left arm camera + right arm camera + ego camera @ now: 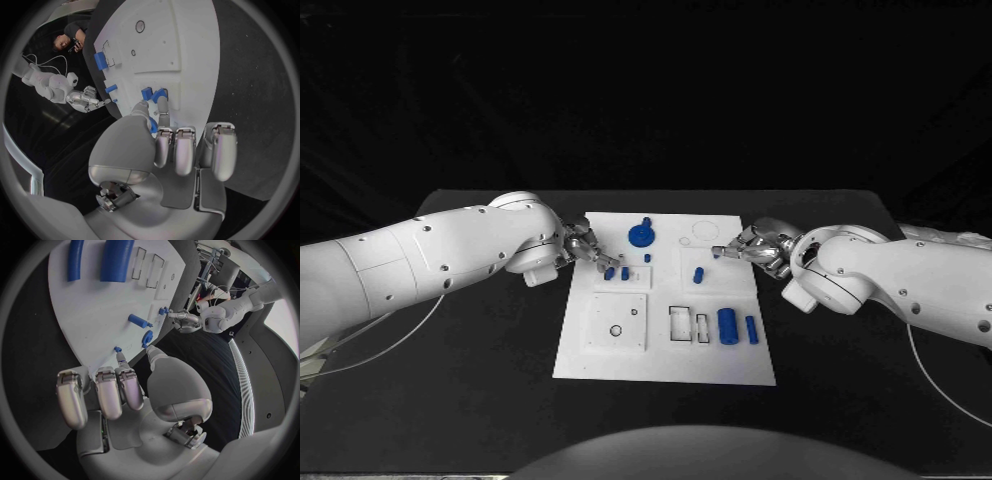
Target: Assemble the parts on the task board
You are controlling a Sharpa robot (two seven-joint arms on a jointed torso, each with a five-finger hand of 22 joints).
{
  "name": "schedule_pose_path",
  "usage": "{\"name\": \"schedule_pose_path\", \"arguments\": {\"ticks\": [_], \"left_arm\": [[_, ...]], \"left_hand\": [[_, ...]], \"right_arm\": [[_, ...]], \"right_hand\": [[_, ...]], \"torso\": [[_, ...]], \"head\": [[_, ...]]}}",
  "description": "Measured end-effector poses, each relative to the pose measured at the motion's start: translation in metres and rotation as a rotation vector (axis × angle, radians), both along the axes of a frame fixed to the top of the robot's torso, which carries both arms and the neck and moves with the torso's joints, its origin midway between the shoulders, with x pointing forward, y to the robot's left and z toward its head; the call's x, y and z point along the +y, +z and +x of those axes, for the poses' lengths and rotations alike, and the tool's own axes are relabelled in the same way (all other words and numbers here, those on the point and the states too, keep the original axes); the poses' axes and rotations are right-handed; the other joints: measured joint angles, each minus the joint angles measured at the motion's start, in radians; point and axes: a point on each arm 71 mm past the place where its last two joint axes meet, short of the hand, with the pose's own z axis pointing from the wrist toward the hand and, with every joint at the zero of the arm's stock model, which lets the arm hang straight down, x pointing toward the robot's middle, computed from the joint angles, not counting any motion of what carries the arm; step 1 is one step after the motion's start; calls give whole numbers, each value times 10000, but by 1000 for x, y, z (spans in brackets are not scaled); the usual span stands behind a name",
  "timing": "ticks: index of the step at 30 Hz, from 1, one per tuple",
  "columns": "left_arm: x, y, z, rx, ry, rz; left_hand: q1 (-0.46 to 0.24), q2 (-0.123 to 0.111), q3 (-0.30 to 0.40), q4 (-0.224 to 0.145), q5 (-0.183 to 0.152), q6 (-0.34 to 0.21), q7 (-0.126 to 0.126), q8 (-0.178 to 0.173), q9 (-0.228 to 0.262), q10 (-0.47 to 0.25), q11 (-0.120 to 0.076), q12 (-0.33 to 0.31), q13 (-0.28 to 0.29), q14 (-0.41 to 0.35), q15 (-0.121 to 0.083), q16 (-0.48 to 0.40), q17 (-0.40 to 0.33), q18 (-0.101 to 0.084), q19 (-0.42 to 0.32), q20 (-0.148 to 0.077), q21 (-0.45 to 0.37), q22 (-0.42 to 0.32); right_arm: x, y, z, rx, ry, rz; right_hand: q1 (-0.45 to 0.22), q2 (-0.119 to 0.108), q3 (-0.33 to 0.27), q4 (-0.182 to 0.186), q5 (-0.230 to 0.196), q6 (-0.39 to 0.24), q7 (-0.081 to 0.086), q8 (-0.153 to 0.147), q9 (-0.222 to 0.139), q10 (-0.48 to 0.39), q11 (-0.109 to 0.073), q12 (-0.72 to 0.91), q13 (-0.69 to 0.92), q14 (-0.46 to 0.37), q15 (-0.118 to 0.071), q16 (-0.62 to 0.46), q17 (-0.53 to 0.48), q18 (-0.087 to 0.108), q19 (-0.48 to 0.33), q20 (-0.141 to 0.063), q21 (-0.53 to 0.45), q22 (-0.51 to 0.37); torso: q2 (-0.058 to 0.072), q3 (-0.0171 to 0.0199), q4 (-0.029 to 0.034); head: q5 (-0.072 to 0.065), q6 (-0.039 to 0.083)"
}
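The white task board (pixel 664 345) lies mid-table. My left hand (pixel 583 248) hovers over its left edge, and a small blue part (pixel 153 127) shows between its thumb and forefinger. That forefinger (pixel 162 107) reaches two small blue blocks (pixel 617 272) standing on the board. My right hand (pixel 744 248) is at the board's right edge with one finger stretched out, a tiny blue piece (pixel 117 349) at its tip and the thumb apart. A blue round knob (pixel 640 235), a peg (pixel 697 273), a thick cylinder (pixel 727 325) and a slim bar (pixel 751 329) lie on the board.
The board has a raised square plate with round holes at lower left and slots (pixel 679 323) beside the cylinder. Black table (pixel 473 380) surrounds the board. Both forearms lie low over the table on either side.
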Motion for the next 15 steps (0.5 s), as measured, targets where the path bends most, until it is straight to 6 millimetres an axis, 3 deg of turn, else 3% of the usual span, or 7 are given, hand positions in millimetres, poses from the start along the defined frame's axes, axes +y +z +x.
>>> {"name": "schedule_pose_path", "arguments": {"ticks": [15], "left_arm": [[0,-1,0,101,-13,153]], "left_hand": [[48,48,0,0,0,0,0,0,1,0,0,0,0,0,0,0,-2,-1,0,0,0,0]], "right_arm": [[0,0,0,-2,13,1]], "right_hand": [[0,0,0,1,0,0,0,0,-2,0,0,0,-1,0,0,0,0,0,0,0,0,-1]], "torso": [[0,0,1]], "head": [[-12,11]]}}
